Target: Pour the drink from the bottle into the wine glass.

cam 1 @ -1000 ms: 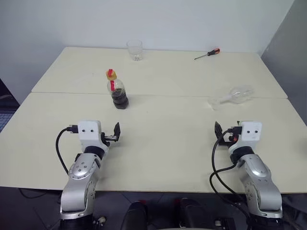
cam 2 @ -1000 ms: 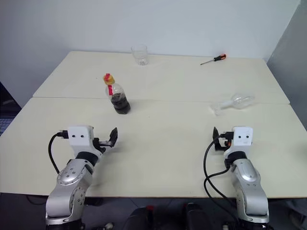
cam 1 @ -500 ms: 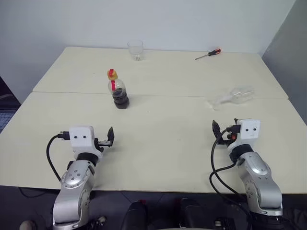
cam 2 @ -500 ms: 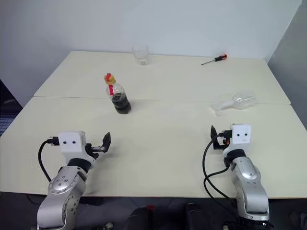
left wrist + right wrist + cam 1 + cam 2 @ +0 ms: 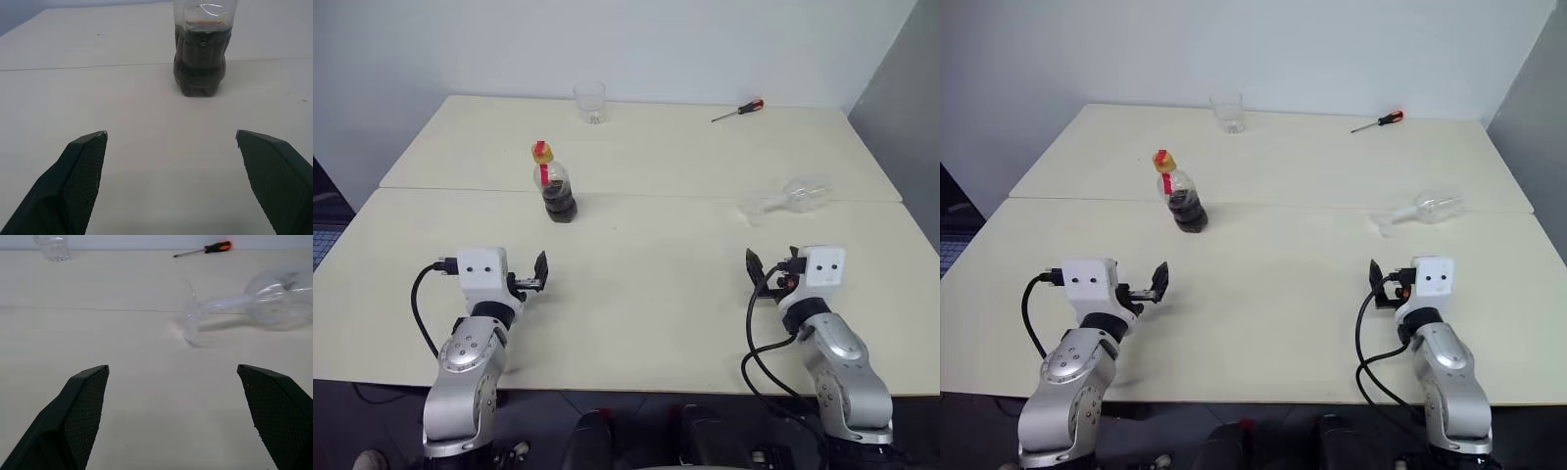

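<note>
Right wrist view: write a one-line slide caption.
Open right gripper faces the wine glass lying on its side.

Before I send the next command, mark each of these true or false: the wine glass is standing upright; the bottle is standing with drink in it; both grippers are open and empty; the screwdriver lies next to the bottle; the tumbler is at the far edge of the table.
1. The wine glass stands upright. False: it lies on its side on the table, foot toward the middle.
2. The bottle stands upright with the drink in its lower part. True.
3. The left gripper and the right gripper are open and empty. True.
4. The screwdriver lies next to the bottle. False: it lies far off, near the far right edge.
5. The tumbler stands near the table's far edge. True.
</note>
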Robot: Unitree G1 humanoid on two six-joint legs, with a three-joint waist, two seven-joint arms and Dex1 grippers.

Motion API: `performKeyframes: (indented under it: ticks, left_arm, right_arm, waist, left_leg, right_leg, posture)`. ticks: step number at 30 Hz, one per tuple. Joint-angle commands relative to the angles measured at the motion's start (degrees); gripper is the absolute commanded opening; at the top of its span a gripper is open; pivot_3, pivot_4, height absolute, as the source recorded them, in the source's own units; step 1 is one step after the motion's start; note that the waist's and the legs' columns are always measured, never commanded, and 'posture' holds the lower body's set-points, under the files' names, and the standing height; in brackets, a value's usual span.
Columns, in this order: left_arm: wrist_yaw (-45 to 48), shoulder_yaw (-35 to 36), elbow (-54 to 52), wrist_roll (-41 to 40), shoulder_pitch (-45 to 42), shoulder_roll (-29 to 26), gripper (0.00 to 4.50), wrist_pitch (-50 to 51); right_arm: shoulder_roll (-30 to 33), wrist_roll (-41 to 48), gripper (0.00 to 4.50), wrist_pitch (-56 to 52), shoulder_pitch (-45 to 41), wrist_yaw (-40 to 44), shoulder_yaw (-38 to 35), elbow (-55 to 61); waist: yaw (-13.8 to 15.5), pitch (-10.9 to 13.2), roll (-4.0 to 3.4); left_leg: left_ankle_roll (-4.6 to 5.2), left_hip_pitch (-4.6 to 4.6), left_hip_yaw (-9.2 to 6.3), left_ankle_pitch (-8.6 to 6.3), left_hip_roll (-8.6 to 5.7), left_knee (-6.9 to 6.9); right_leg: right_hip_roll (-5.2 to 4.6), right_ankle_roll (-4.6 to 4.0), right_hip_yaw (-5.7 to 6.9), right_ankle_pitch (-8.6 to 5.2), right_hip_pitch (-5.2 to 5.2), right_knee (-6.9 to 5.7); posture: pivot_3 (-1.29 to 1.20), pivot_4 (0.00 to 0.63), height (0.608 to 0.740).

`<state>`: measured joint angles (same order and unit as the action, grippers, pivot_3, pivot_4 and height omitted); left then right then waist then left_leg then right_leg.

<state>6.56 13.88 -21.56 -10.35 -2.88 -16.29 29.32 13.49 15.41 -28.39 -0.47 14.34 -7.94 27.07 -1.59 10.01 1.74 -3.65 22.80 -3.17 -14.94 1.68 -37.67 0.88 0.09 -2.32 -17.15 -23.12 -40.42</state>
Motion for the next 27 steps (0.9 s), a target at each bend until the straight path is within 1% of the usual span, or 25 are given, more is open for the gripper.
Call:
performKeyframes:
  ticks: [1,4,6,8,14,19,27]
  left_arm:
    - [2.0,0.3,5.1,0.2,-5.0,-2.2,4.50,-2.8]
    - [3.2,-0.1,11.3,0.3,-9.5,-3.0,4.50,-5.1]
    - [4.2,-0.3,15.4,0.2,-12.8,-3.2,4.50,-7.0]
    - [4.6,-0.7,18.9,0.9,-15.1,-3.4,4.50,-8.8]
    - [5.4,-2.5,27.0,2.7,-19.6,-3.6,4.50,-12.8]
    - [6.1,-4.4,34.5,4.9,-24.0,-4.1,4.50,-17.0]
    - [7.5,-6.3,48.9,6.8,-33.5,-3.8,4.50,-25.8]
  right_arm:
    - [6.7,9.3,4.48,-1.5,-0.5,13.8,1.8,6.4]
    - [12.7,13.9,4.48,-0.5,-1.1,24.3,4.3,7.6]
    - [16.0,15.5,4.48,1.3,-2.5,31.0,6.6,6.9]
    - [17.6,15.1,4.48,3.2,-4.7,34.6,8.3,4.9]
    - [14.9,14.6,4.48,3.8,-13.3,34.4,10.5,-2.2]
    - [12.0,13.8,4.48,4.0,-17.7,32.9,11.5,-6.2]
    - [8.2,15.5,4.48,1.9,-22.9,29.9,10.1,-8.6]
  waist:
    - [0.0,0.0,0.00]
    - [0.0,0.0,0.01]
    - [0.0,0.0,0.04]
    - [0.0,0.0,0.05]
    - [0.0,0.0,0.06]
    - [0.0,0.0,0.06]
    - [0.0,0.0,0.06]
  left_leg:
    - [0.00,0.00,0.01,0.00,-0.01,0.00]
    - [0.01,0.00,0.00,0.00,-0.02,-0.01]
    - [0.01,0.00,0.00,-0.01,-0.04,-0.02]
    - [0.01,0.01,-0.04,-0.01,-0.04,-0.04]
    - [0.00,0.02,-0.04,0.00,-0.03,-0.05]
    - [0.00,0.06,-0.06,0.00,-0.04,-0.09]
    - [0.00,0.10,-0.05,0.00,-0.07,-0.14]
  right_leg:
    - [0.04,0.00,0.00,0.00,0.00,0.00]
    - [0.06,0.00,0.01,0.00,0.02,0.01]
    - [0.06,0.00,0.03,0.00,0.03,0.02]
    - [0.06,0.00,0.06,0.01,0.03,0.03]
    - [0.05,-0.01,0.06,0.03,0.03,0.00]
    - [0.00,0.02,0.07,0.06,0.03,0.00]
    - [-0.02,0.05,0.09,0.09,0.00,-0.03]
  posture:
    - [0.00,0.150,0.740]
    - [0.00,0.150,0.740]
    - [0.00,0.150,0.740]
    - [0.00,0.150,0.740]
    - [0.00,0.150,0.740]
    - [0.00,0.150,0.740]
    - [0.00,0.150,0.740]
